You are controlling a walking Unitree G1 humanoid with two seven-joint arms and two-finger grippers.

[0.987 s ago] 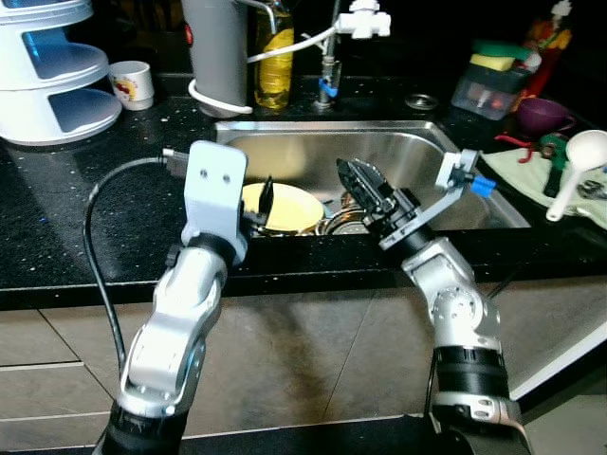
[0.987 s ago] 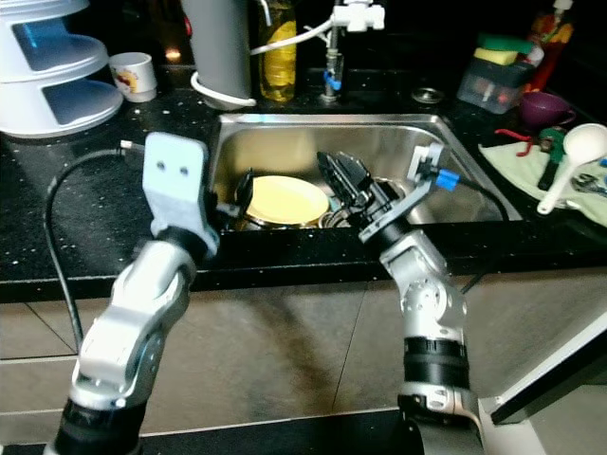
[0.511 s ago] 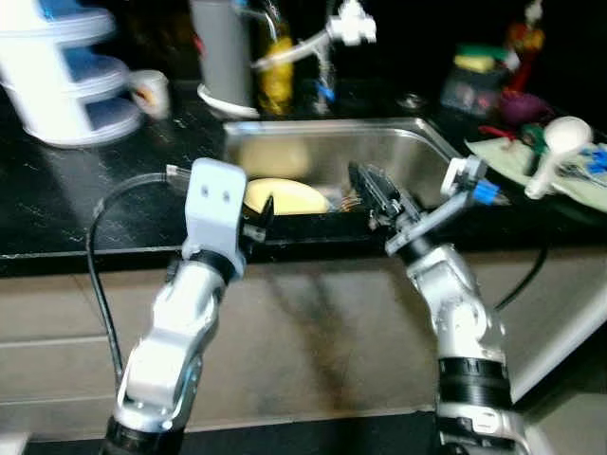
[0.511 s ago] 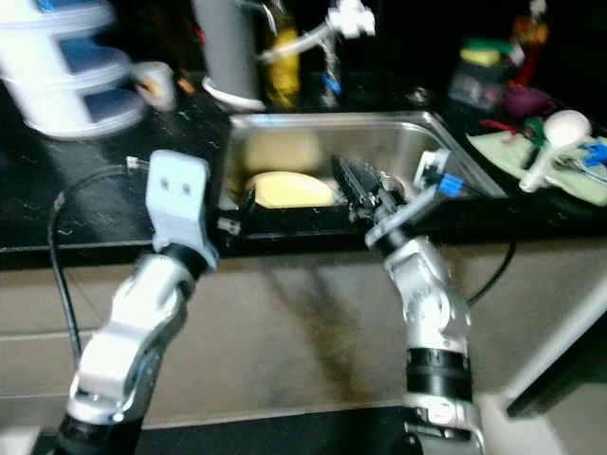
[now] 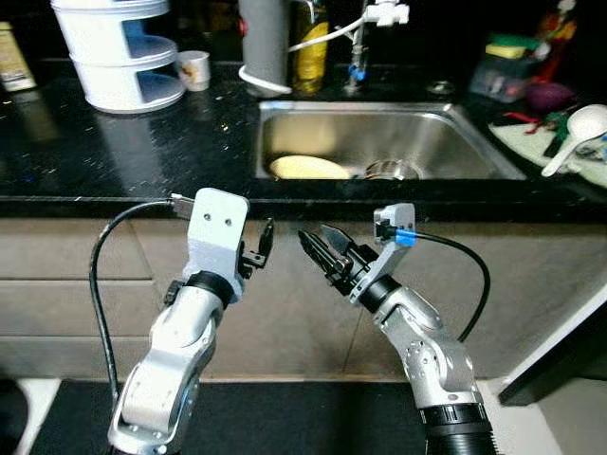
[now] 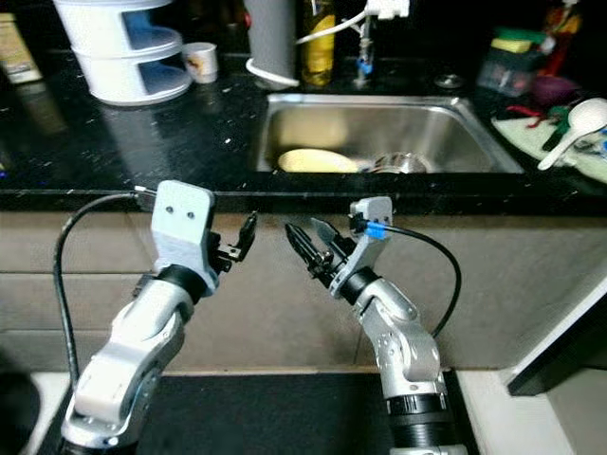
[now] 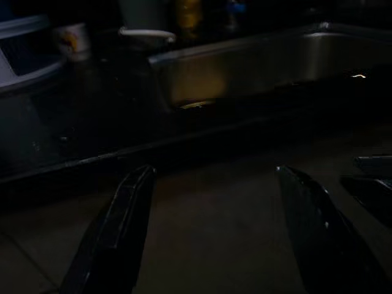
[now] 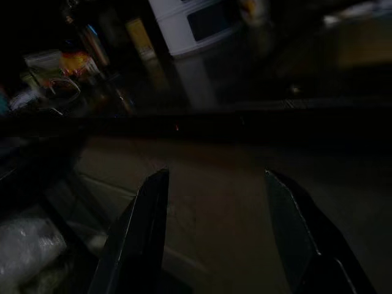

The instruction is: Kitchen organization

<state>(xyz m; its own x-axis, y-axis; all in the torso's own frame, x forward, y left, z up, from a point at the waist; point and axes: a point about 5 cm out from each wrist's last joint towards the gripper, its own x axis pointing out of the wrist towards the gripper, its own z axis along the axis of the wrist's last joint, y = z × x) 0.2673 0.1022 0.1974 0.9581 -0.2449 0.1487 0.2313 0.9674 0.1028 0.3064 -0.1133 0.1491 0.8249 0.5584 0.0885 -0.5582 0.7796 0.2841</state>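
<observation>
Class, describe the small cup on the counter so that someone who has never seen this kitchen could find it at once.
Start at the stainless steel sink set in the black speckled countertop. To the robot's left of it, at the back of the counter, stands a white tiered plastic rack. Beside the rack sits the small white cup, the only low, printed piece there.

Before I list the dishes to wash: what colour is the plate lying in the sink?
Pale yellow. The plate lies in the steel sink, clearest in the left eye view.

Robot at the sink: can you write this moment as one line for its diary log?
left gripper: open, empty, below counter edge | right gripper: open, empty, below counter edge | yellow plate: in sink
</observation>
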